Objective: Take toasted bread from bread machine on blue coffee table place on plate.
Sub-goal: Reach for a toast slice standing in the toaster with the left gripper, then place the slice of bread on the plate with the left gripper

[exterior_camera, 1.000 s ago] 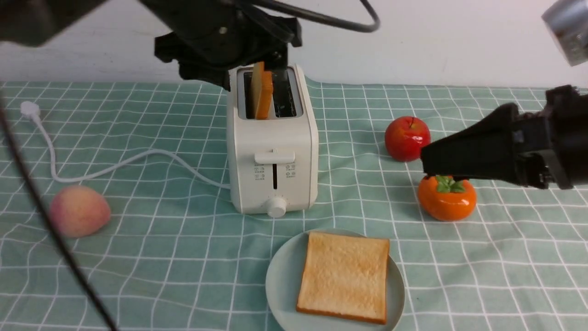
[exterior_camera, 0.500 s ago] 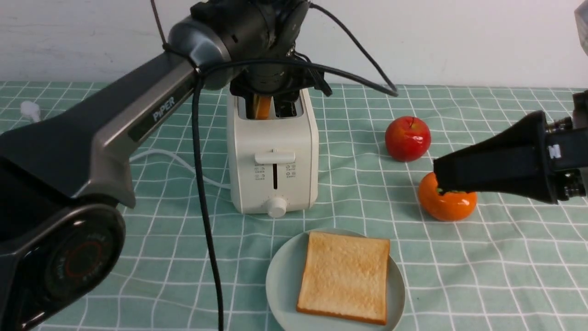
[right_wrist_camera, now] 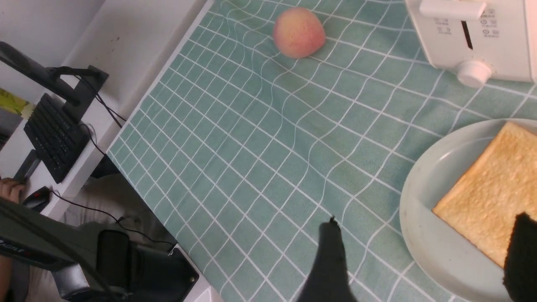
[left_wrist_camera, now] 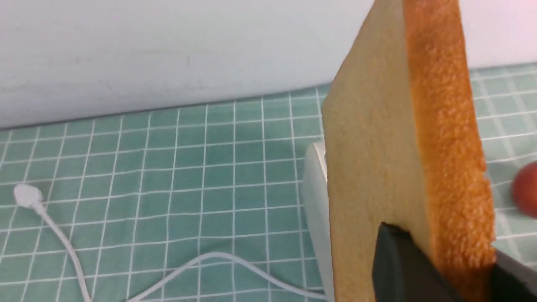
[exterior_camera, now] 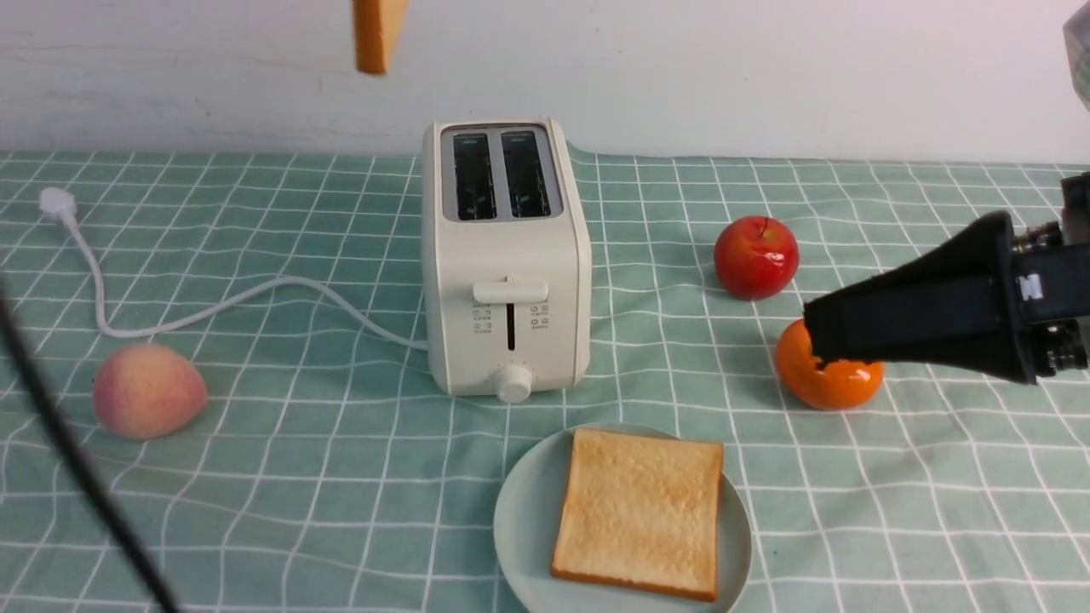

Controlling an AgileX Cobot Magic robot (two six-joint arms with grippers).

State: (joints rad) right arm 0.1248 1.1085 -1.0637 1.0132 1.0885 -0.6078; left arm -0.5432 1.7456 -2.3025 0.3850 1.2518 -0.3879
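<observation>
The left hand [left_wrist_camera: 442, 247] pinches the lifted toast slice [left_wrist_camera: 377, 147] by one edge. In the left wrist view its black fingers [left_wrist_camera: 398, 264] press on the two faces, with the orange-brown crust between them. In the front view only a lower corner of this slice [exterior_camera: 379, 34] shows. It hangs edge-on at the very top of the frame, high above the surface [exterior_camera: 255, 511], and to the left of the bread machine [exterior_camera: 507, 281]. The hand itself is out of that frame.

The bread machine stands upright on the surface with its two top slots dark, and its lever and round knob face the camera. Its white cord [exterior_camera: 213, 306] runs leftward to a plug [exterior_camera: 53, 204] lying on the cloth. A peach [exterior_camera: 149, 390] sits near the cord, well left of the machine.

Just in front of the bread machine lies the plate [exterior_camera: 524, 519]. The second toast slice [exterior_camera: 639, 511] rests flat on it, toward its right side.

The right hand [exterior_camera: 817, 328] hovers at the right side with its fingers [right_wrist_camera: 331, 260] spread wide and nothing between them. From the front it partly covers an orange fruit [exterior_camera: 830, 383]. A red apple [exterior_camera: 755, 255] sits just behind that fruit. The hand does not touch the fruit.
</observation>
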